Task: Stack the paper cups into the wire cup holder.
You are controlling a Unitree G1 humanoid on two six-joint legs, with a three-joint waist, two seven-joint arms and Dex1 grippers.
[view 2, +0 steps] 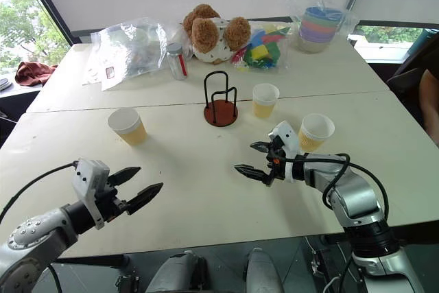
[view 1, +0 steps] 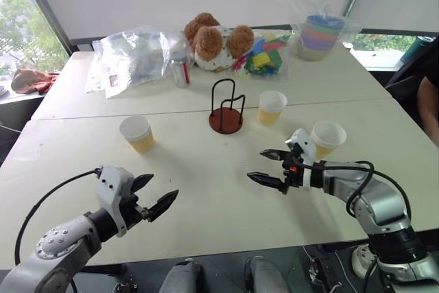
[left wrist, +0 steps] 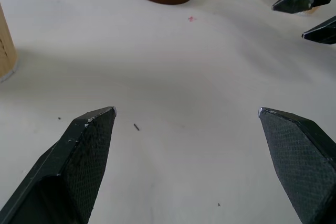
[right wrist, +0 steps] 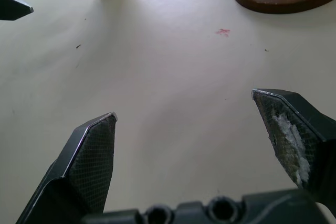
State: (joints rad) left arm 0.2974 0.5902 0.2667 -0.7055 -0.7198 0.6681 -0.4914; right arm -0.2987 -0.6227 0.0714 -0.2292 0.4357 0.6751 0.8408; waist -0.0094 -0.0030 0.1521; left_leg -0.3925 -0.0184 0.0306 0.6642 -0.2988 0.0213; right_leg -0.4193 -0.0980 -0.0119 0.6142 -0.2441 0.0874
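1. Pale, off-white surface of two tables pushed together, windows behind; clutter lies along the far edge: a brown plush toy, a clear plastic bag and a plastic-wrapped stack of pastel bowls.
2. Right hand: two black fingers spread wide, holding nothing, hovering low over the surface and pointing towards the robot's left.
3. Nearest item to it: a small tapered paper cup with white rim and pale yellow-orange body, upright, just beside the right wrist on its far outer side. The fingers point away from this cup, so in my judgement the hand must swing back to the right to take it.
4. Second paper cup: upright, further off, just right of the holder.
5. Wire cup holder, dark red disc base with black wire loops: upright at centre, beyond both hands, empty.
6. Left hand: fingers likewise wide apart, empty, near the front edge.
7. Third paper cup: upright, ahead of the left hand and left of the holder.
8. Assessment: each side cup falls to the arm on its own side; no cup is stacked yet.
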